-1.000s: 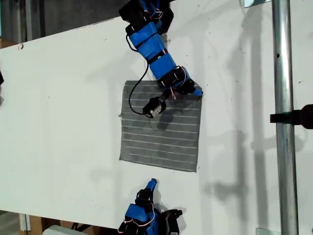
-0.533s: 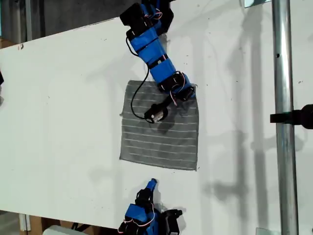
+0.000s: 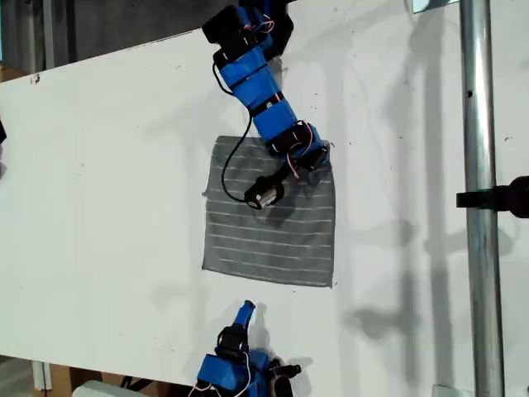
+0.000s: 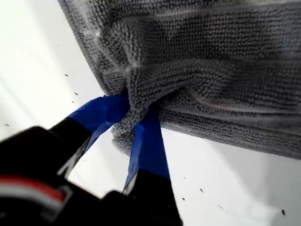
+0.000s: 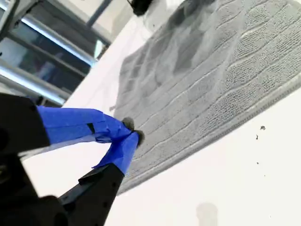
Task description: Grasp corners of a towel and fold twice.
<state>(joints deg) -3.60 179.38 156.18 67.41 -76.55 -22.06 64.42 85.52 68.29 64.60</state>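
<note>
You see the white table [image 3: 99, 165] with the towel [image 3: 269, 227] flat at the exterior view's centre. My first gripper [image 4: 134, 110] pinches its upper-right corner [image 4: 136, 101]. My second gripper [image 5: 127, 136], tips together on nothing, hovers beyond its lower edge.

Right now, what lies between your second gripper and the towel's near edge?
Only bare white table, seen in the exterior view: my second gripper sits just short of the towel.

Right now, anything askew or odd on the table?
Only the towel: my first hand pinches its corner at the exterior view's upper right, bunching the fabric there. The rest lies flat; my second hand holds nothing.
</note>
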